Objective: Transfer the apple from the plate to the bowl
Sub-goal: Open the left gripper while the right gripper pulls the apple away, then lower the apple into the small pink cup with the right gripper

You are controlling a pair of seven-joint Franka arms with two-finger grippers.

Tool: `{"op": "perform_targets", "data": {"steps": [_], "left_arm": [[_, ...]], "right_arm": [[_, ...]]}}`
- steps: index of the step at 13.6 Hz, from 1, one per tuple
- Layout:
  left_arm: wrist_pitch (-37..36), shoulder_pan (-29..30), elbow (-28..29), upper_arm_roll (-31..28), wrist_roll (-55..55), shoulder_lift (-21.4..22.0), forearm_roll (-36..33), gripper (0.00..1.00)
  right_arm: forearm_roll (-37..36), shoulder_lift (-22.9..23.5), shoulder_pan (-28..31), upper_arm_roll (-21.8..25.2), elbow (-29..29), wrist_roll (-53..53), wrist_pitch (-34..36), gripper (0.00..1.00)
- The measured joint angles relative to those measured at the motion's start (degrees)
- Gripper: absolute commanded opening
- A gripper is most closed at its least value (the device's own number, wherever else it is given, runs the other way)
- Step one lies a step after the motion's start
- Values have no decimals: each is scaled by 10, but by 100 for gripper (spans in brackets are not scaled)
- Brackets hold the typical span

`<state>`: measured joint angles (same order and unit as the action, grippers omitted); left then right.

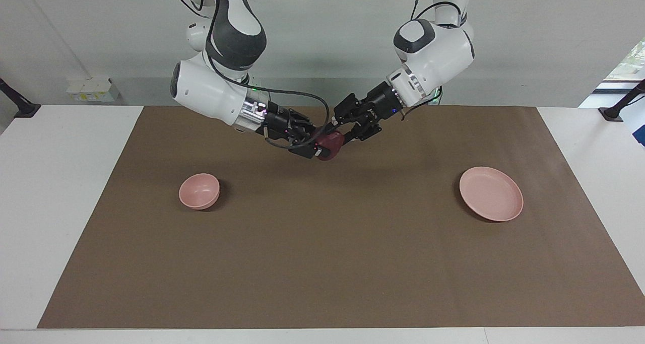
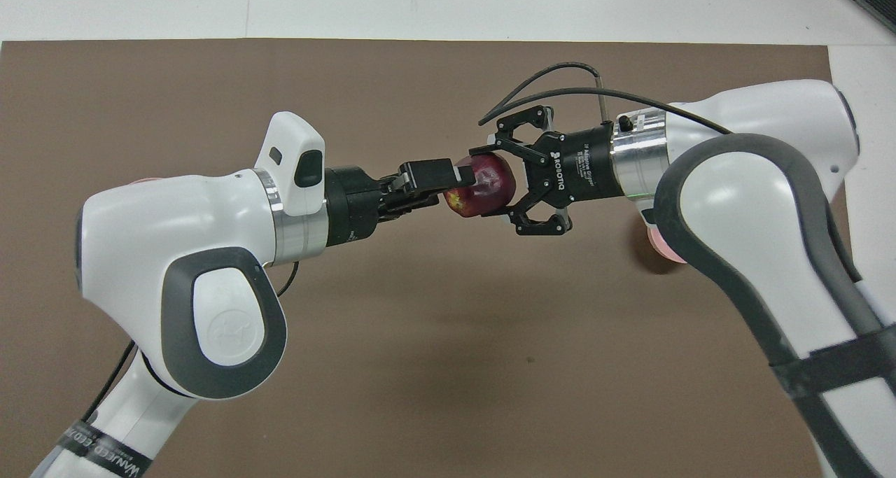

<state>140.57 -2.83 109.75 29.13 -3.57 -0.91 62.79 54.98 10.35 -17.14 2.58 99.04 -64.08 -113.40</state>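
Observation:
The dark red apple [image 1: 330,143] hangs in the air over the middle of the brown mat, between both grippers. My left gripper [image 1: 343,134] is letting go of the apple [image 2: 483,187] from the plate's end. My right gripper [image 1: 316,147] has one finger on each side of the apple and looks closed on it. In the overhead view the left gripper [image 2: 458,180] and right gripper [image 2: 495,183] meet at the apple. The pale pink plate [image 1: 491,193] lies empty toward the left arm's end. The small pink bowl [image 1: 199,191] stands empty toward the right arm's end.
A brown mat [image 1: 322,263] covers most of the white table. In the overhead view the arms hide nearly all of the bowl [image 2: 654,243] and the plate [image 2: 143,180]. White boxes [image 1: 93,89] sit at the table's edge by the wall.

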Motion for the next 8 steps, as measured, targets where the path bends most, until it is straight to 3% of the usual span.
{"op": "perform_targets", "data": {"steps": [5,8], "left_arm": [[0,3,0,-8,-1,3,-8,100],[-13,17,1,-12,-1,2,-86,100]], "right_arm": [[-160,1,41,3,12,124,52,0],[-272,-4,50,3,38,224,52,0]]}}
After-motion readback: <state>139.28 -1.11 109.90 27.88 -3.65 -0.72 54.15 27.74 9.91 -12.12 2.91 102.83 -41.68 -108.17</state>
